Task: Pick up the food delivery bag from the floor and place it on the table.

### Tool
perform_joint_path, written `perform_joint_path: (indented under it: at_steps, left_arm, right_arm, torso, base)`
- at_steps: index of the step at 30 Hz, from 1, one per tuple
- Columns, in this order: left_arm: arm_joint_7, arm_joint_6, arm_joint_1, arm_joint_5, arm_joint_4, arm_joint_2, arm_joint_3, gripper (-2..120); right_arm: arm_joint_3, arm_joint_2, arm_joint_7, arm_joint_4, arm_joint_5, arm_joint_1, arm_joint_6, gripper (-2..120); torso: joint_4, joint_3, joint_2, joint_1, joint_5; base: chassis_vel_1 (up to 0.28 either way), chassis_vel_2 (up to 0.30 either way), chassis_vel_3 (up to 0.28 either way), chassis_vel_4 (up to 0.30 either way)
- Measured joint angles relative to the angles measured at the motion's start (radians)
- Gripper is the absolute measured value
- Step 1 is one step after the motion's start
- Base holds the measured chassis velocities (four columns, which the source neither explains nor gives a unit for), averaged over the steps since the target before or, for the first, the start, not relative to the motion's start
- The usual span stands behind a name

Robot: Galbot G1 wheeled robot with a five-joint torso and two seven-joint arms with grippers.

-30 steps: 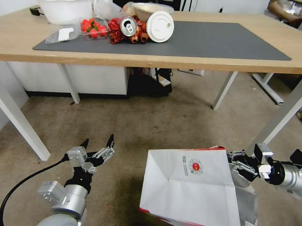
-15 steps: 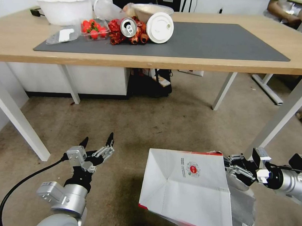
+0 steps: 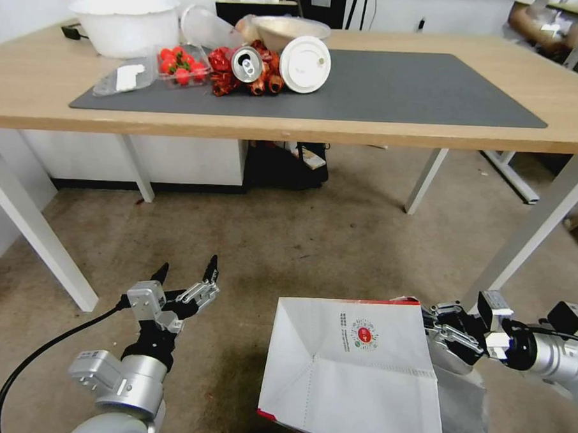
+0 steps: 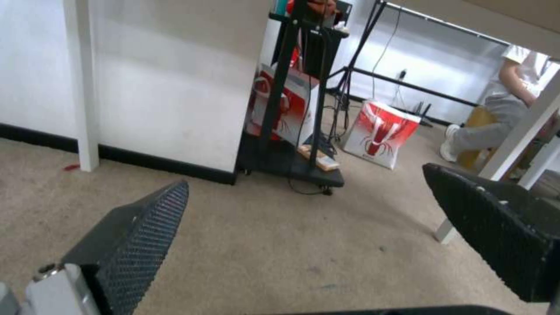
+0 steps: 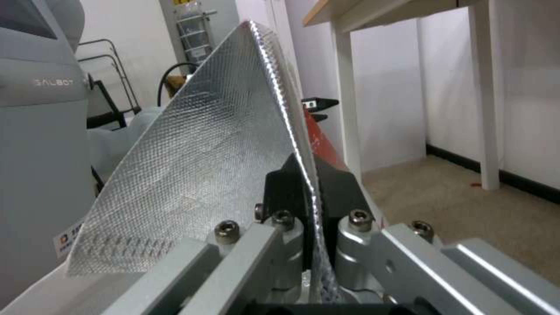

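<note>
Head view: the food delivery bag (image 3: 352, 372) sits low right of centre, its foil-lined rim pinched in the closed right end effector (image 3: 438, 330). The surface (image 3: 318, 125) lies across the upper frame. The left end effector (image 3: 187, 277), spread and empty, hovers lower left.

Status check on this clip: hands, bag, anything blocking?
Right hand shut on large white-and-red foil-lined paper delivery bag, held low. Left hand open, idle. Long light-wood table ahead, clutter at mat's left end.

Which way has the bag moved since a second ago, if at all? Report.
Yes, slightly: the food delivery bag in the right end effector drew back from the table leg.
</note>
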Motion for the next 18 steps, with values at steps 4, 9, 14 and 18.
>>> perform_joint_path:
  at_steps: [4, 9, 14, 18]
  left_arm:
    - [-0.001, 0.003, 0.0, 0.004, 0.0, -0.002, 0.001, 100]
    - [-0.001, 0.004, -0.001, 0.005, 0.0, 0.0, 0.001, 100]
    - [0.002, 0.006, -0.002, 0.015, 0.002, 0.001, 0.0, 100]
    - [0.002, 0.007, -0.003, 0.017, 0.005, 0.002, 0.0, 100]
  right_arm:
    - [0.0, -0.004, 0.001, 0.0, 0.001, 0.001, 0.001, 0]
    - [0.002, -0.004, 0.002, 0.0, 0.001, -0.001, 0.001, 0]
    - [0.003, -0.003, 0.002, 0.002, 0.002, -0.003, 0.002, 0]
    - [0.0, -0.002, 0.003, 0.003, 0.002, 0.0, 0.001, 0]
  torso:
    - [-0.0001, 0.021, 0.025, 0.004, 0.0]
    - [0.0, 0.035, 0.041, 0.006, 0.0]
    - [-0.0001, 0.052, 0.062, 0.011, 0.0]
    - [0.0, 0.067, 0.081, 0.015, 0.0001]
  base:
    - [0.0, 0.0, 0.0, 0.0]
    - [0.0, 0.0, 0.0, 0.0]
    - [0.0, 0.0, 0.0, 0.0]
    - [0.0, 0.0, 0.0, 0.0]
